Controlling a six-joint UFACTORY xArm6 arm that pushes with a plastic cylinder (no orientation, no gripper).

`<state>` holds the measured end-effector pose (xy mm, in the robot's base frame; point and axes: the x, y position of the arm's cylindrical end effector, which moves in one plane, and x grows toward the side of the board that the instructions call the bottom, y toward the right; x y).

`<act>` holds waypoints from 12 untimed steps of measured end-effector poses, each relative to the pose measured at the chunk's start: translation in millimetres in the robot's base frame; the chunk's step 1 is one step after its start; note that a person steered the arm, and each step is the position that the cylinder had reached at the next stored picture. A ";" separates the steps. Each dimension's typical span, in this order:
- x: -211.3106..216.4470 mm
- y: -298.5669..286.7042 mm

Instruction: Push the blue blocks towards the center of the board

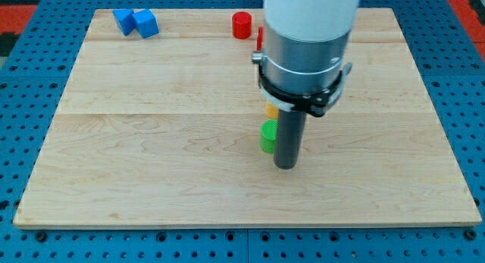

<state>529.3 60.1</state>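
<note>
Two blue blocks sit touching at the view's top left of the wooden board [151, 142]: a smaller blue block [123, 20] on the left and a blue cube [145, 23] on the right. My tip [285, 166] rests on the board right of centre, far from the blue blocks. It stands just right of a green cylinder [268, 136], touching or nearly touching it.
A red cylinder [241, 25] stands near the top edge. A second red block [260, 39] shows partly behind the arm. A yellow-orange block [270, 111] peeks out above the green cylinder, mostly hidden by the arm. The board lies on a blue perforated table [30, 240].
</note>
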 end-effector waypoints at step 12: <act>-306.5 -229.6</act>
<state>222.9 -169.5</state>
